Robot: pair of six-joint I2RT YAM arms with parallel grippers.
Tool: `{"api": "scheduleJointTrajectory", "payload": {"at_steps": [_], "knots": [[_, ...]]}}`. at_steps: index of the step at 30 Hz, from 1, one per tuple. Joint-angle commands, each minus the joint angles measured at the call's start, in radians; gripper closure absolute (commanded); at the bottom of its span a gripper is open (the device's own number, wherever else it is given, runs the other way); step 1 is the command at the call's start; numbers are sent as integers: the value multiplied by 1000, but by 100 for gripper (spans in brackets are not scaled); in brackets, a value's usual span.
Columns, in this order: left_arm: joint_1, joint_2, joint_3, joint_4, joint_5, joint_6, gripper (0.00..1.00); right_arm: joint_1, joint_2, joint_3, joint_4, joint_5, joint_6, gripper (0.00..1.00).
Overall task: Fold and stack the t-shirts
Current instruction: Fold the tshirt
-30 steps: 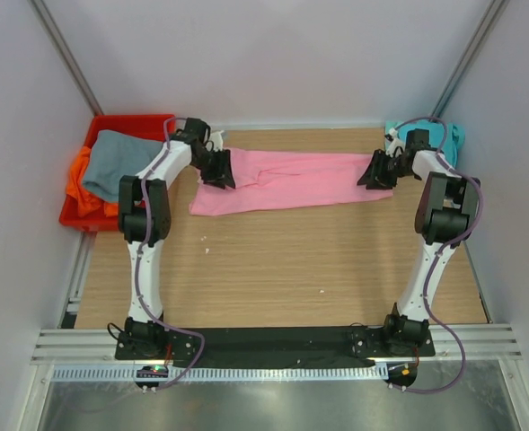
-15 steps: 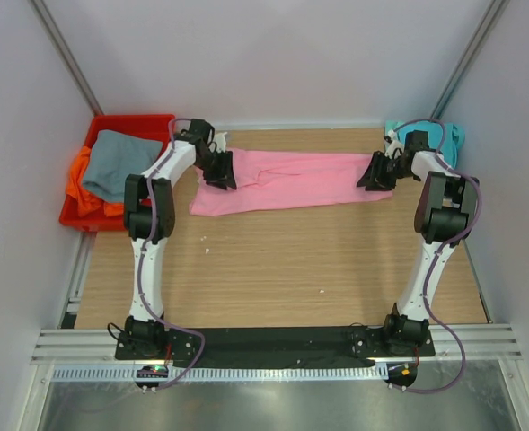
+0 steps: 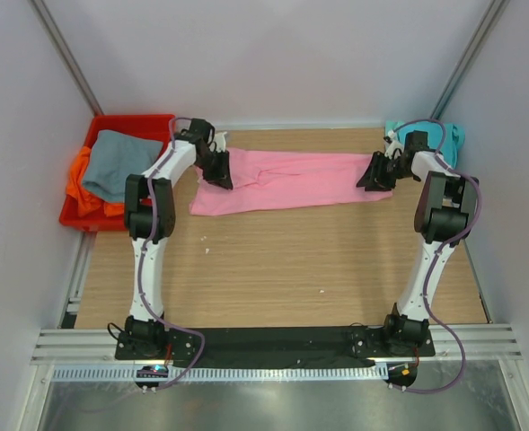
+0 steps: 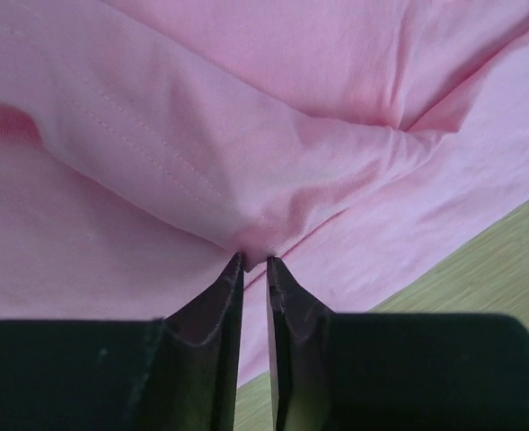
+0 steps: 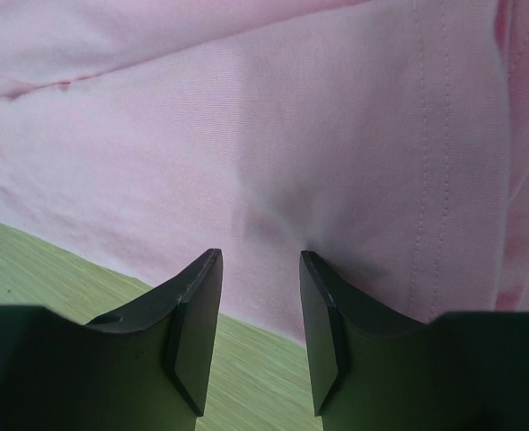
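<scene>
The pink t-shirt (image 3: 291,180) lies spread in a long band across the far part of the table. My left gripper (image 3: 217,171) is at its left end; in the left wrist view the gripper (image 4: 255,262) is shut on a pinched fold of the pink t-shirt (image 4: 201,135). My right gripper (image 3: 372,173) is at the shirt's right end; in the right wrist view it (image 5: 260,260) is open, jaws over the edge of the pink t-shirt (image 5: 291,135). The teal t-shirt (image 3: 435,136) lies at the far right corner. The grey t-shirt (image 3: 116,162) and orange t-shirt (image 3: 83,193) lie in the bin.
The red plastic bin (image 3: 129,121) stands at the far left beside the wooden table (image 3: 273,260). Pale walls close in the far side and both sides. The arm bases sit on a black plate at the near edge.
The left gripper has closed further at the shirt's left end. The right gripper has stayed in place. The pink shirt lies as before.
</scene>
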Motion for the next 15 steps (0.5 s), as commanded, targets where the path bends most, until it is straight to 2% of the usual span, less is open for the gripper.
{"api": "scheduleJointTrajectory", "payload": {"at_steps": [1, 5, 15], "knots": [[-3, 20, 61, -2, -8, 17, 85, 6, -2, 7, 9, -7, -14, 55], [-3, 27, 73, 0, -3, 16, 100, 6, -3, 4, 8, -7, -14, 55], [-3, 20, 148, 11, 9, 4, 100, 6, -8, 0, 3, -7, -13, 55]]}}
